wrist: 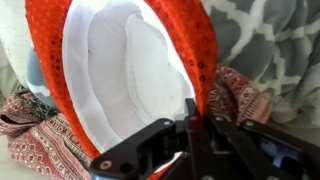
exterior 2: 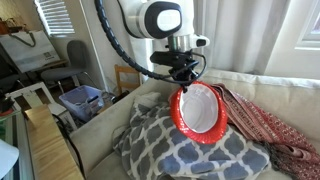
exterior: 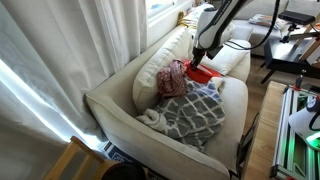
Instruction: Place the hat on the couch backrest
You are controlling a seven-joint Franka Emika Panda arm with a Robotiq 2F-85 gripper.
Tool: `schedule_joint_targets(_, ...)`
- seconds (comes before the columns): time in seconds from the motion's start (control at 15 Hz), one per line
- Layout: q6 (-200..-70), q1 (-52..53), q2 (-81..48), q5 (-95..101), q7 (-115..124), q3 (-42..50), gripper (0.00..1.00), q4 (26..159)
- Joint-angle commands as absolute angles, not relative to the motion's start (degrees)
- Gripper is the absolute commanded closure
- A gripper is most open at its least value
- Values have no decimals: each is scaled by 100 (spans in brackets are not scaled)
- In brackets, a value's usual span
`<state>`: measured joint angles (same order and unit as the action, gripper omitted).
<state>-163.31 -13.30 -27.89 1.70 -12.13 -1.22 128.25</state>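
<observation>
Clenched on the hat [wrist: 120,60] rim, the end effector [wrist: 190,115] dangles it clear above the blanket [exterior 2: 170,150], so it can reach the couch backrest [exterior: 160,55] beside it.

I see the small round fabric hat [exterior 2: 198,112] in bright, sequin-flecked red outside and pale whitish inside; my black metal gripper [wrist: 192,112] shows dark against it; the soft blanket [exterior 2: 175,155] carries a grey-and-white lattice pattern; the knitted bundle [exterior 2: 275,125] is reddish-pink, speckled with white; the plump fabric couch backrest [exterior: 160,55] is plain cream; the long curtains [exterior: 50,50] are white.
</observation>
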Motion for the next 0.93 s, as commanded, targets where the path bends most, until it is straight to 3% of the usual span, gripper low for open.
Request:
schedule_joint_targets(0.0, -16159, -1733, -1437, -509, -2020, -1048, 99, 13904)
schedule_joint_targets(0.4, -15773, -2008, -918, -3221, -3729, -2900, 99, 13451)
schedule_joint_targets(0.87, -15484, -593, -1722, -4269, -4408, -2195, 99, 12138)
